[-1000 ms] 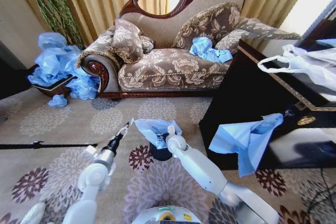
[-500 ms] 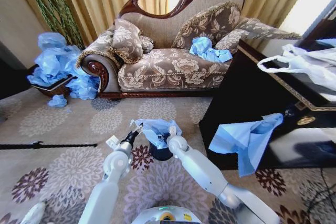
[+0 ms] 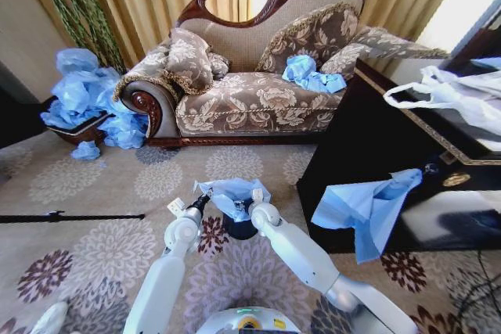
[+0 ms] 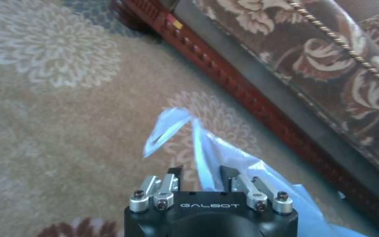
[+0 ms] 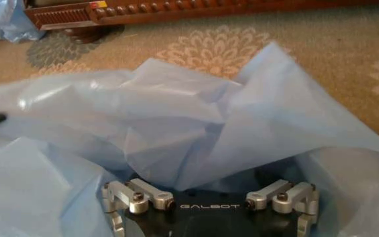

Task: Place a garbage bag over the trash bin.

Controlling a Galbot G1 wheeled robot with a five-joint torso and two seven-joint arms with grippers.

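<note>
1. The garbage bag (image 3: 232, 193) lies crumpled over the trash bin (image 3: 239, 228) on the carpet.
2. The left pincer (image 4: 201, 177) (fingers apart) straddles its edge.
3. The right pincer (image 3: 254, 196) state: cannot tell.

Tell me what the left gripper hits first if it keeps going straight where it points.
Probably the garbage bag: its loose edge lies between the left gripper's open fingers. Depth is unclear.

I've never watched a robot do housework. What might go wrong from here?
The garbage bag is thin and bunched over the trash bin, so it might tear or slip off. The left gripper sits at one flap edge, which could pull free. The small bin might tip if tugged.
</note>
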